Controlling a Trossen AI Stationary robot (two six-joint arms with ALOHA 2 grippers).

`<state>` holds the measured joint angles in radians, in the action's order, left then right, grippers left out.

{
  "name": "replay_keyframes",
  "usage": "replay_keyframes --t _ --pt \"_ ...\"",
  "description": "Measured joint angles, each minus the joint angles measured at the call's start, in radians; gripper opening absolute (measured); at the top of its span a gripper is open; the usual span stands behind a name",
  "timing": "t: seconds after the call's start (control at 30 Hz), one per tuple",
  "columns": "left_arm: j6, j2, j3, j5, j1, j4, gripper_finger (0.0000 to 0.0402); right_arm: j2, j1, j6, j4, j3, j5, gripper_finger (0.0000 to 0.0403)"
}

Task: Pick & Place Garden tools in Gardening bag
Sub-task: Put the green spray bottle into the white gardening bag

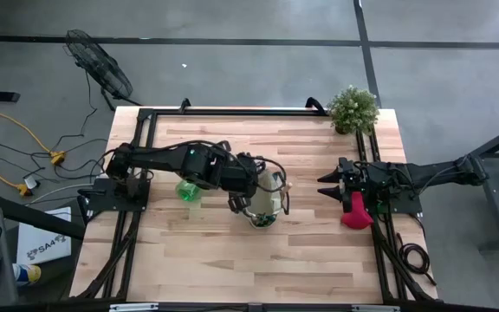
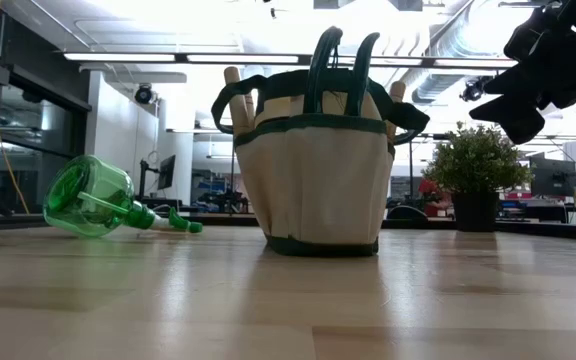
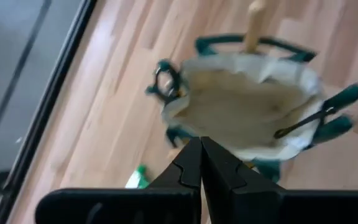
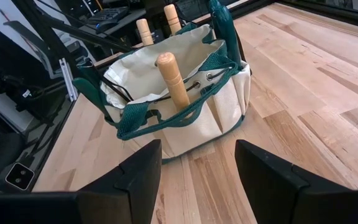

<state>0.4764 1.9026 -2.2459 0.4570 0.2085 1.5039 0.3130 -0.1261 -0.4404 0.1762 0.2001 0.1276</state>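
The gardening bag (image 1: 267,198) stands upright mid-table, beige with dark green trim and loop handles (image 2: 338,60). Wooden tool handles (image 4: 173,78) stick up out of it, and a black cord lies at its rim. The green spray bottle (image 1: 189,191) lies on its side left of the bag (image 2: 98,195). The red glove (image 1: 355,212) lies on the table under my right arm. My left gripper (image 3: 201,155) is shut and empty, above the bag's left side (image 1: 248,192). My right gripper (image 4: 197,174) is open and empty, raised right of the bag (image 1: 323,186).
A bushy potted plant (image 1: 353,108) stands at the table's far right corner (image 2: 478,170). Bare wood lies along the table's near side (image 1: 249,260). A black frame rail (image 1: 232,111) runs along the table's edges.
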Motion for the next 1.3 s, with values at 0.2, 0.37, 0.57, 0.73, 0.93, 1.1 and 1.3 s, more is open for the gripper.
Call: replay_keyframes --t 0.2,0.37,0.57,0.73,0.93,1.1,1.3 --pt "-0.174 0.018 0.025 -0.087 -0.042 -0.198 0.0 0.0 0.0 0.0 0.0 0.0 0.0 0.0197" --pt "-0.226 0.003 0.04 -0.085 -0.045 -0.216 0.0 0.0 0.0 0.0 0.0 0.0 0.0 0.0197" --pt "-0.288 -0.027 0.04 -0.068 -0.046 -0.204 0.0 0.0 0.0 0.0 0.0 0.0 0.0 0.0197" --pt "-0.315 -0.034 0.04 -0.102 -0.046 -0.202 0.0 0.0 0.0 0.0 0.0 0.0 -0.002 0.0197" --pt "-0.315 -0.051 0.074 -0.154 -0.045 -0.24 0.0 0.0 0.003 0.0 0.0 0.0 -0.002 0.0197" --pt "-0.321 -0.094 0.222 -0.216 -0.029 -0.428 0.0 0.0 0.003 0.029 0.0 0.0 0.005 0.0197" --pt "-0.296 -0.209 0.504 -0.294 -0.009 -0.704 0.0 0.008 0.002 -0.088 -0.035 0.0 -0.014 0.0197"
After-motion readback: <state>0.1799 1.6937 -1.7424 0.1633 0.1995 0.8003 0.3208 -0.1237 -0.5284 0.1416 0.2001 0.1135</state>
